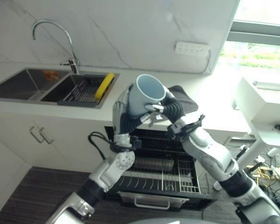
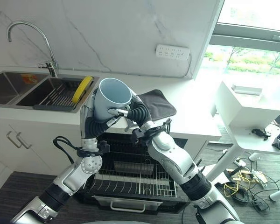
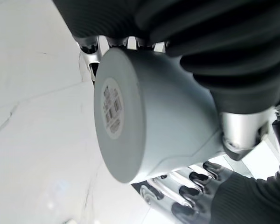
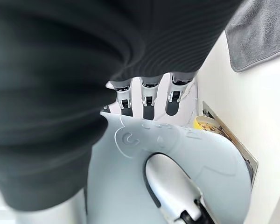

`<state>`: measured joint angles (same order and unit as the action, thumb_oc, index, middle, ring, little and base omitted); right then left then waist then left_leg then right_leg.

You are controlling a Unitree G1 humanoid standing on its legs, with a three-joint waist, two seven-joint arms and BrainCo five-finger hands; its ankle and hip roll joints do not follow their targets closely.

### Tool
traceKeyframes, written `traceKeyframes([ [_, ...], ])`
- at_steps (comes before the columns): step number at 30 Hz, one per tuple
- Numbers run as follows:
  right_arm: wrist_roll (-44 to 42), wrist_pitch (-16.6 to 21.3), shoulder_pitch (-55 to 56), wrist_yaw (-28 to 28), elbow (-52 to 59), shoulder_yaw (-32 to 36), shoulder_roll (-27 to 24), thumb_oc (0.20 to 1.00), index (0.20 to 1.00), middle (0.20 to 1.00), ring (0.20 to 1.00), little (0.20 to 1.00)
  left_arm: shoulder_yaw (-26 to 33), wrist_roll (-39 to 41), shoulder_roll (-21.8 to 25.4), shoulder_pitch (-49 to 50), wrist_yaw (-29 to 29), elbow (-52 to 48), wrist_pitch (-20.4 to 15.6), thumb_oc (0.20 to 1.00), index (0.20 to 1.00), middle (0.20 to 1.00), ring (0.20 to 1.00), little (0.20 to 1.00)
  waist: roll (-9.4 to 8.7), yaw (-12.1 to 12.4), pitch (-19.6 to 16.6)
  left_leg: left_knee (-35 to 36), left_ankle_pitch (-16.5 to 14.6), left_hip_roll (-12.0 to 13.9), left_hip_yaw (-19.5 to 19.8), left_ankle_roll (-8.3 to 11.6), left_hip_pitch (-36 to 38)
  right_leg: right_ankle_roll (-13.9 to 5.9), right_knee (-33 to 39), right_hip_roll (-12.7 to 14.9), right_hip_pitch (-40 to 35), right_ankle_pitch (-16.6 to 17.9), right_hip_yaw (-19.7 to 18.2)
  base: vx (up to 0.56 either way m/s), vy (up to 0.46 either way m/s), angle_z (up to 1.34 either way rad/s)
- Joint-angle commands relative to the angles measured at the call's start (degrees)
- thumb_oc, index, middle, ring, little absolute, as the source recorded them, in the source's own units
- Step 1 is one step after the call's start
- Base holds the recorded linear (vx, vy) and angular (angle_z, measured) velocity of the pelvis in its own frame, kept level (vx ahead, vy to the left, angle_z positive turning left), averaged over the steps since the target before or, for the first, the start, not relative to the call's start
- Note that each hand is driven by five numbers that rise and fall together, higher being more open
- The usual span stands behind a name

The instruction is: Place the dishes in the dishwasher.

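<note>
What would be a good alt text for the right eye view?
The left robot hand, with the right robot hand open next to it, holds a pale blue mug above the open dishwasher. Behind are a sink with a yellow dish and a grey cloth.

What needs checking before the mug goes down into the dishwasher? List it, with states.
1. Mug held: ok, left hand grips it, right hand is still open at it.
2. Mug empty: ok, nothing shows inside.
3. Dishwasher open, rack out: ok.
4. Free slot under the mug: cannot tell, the arms hide part of the rack.
5. Mug over the rack: ok, it hangs above the dishwasher, in front of the counter.
</note>
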<state>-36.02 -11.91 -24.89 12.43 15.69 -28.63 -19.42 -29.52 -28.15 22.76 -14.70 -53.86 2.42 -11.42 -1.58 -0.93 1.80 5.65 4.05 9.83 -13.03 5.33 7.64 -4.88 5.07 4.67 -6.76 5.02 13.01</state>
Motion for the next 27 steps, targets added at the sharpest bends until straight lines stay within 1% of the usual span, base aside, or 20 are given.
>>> traceKeyframes([
  [1,0.68,5.22,-9.63,0.7,2.29,1.31,3.52,1.0,1.0,1.0,1.0,1.0,-5.86,-2.65,0.64,-8.79,1.25,3.6,-2.93,0.2,0.2,0.2,0.2,0.2,-2.25,1.06,1.1,-0.65,-5.23,-0.75,-1.02,-0.97,2.0,-4.2,-0.07,3.46,-2.58,-3.06,0.4,0.0,0.0,0.0],
  [7,1.91,6.51,-9.74,2.6,2.18,1.97,3.74,1.0,1.0,1.0,1.0,1.0,-7.15,-3.08,0.4,-8.48,2.36,3.43,-3.74,0.2,0.2,0.2,0.2,0.2,-2.05,0.97,1.19,-0.65,-5.26,-0.77,-1.0,-1.04,1.99,-4.15,-0.07,3.43,-2.52,-3.1,0.29,0.0,0.0,0.0],
  [13,6.52,9.12,-9.32,5.74,3.05,3.09,3.8,1.0,1.0,1.0,1.0,1.0,-7.97,-2.85,0.25,-8.35,1.91,3.13,-2.75,0.2,0.2,0.2,0.2,0.2,-1.76,0.59,1.35,-0.65,-5.36,-0.78,-1.14,-1.11,2.05,-4.07,-0.07,3.34,-2.46,-3.18,-0.03,0.0,0.0,0.0],
  [15,6.89,9.6,-9.36,5.62,3.15,3.24,3.66,1.0,1.0,1.0,1.0,1.0,-8.1,-2.84,0.31,-8.39,1.57,3.36,-2.82,0.2,0.2,0.2,0.2,0.2,-1.67,0.53,1.39,-0.65,-5.39,-0.85,-1.09,-1.15,2.02,-4.04,-0.07,3.32,-2.42,-3.19,-0.15,0.0,0.0,0.0],
  [18,7.95,9.25,-9.56,5.31,3.79,3.16,3.57,1.0,1.0,1.0,1.0,1.0,-8.07,-2.71,0.27,-8.39,1.6,3.07,-2.51,0.2,0.2,0.2,0.2,0.2,-1.56,0.54,1.46,-0.65,-5.39,-0.89,-1.08,-1.19,1.98,-4.02,-0.07,3.35,-2.38,-3.19,-0.12,0.0,0.0,0.0],
  [21,8.2,8.19,-10.05,4.89,4.29,2.5,3.3,1.0,1.0,1.0,1.0,1.0,-8.09,-2.68,0.3,-8.28,2.24,3.29,-3.13,0.2,0.2,0.2,0.2,0.2,-1.59,0.66,1.44,-0.65,-5.42,-0.9,-0.98,-1.19,2.01,-3.96,-0.07,3.4,-2.46,-3.27,-0.03,0.0,0.0,0.0],
  [27,8.31,7.92,-10.54,4.43,3.46,1.89,3.24,1.0,1.0,1.0,1.0,1.0,-8.63,-3.23,0.31,-7.96,2.3,3.63,-4.18,0.2,0.2,0.2,0.2,0.2,-1.7,0.9,1.51,-0.65,-5.45,-0.87,-0.92,-1.17,2.04,-3.92,-0.07,3.43,-2.61,-3.37,0.08,0.0,0.0,0.0],
])
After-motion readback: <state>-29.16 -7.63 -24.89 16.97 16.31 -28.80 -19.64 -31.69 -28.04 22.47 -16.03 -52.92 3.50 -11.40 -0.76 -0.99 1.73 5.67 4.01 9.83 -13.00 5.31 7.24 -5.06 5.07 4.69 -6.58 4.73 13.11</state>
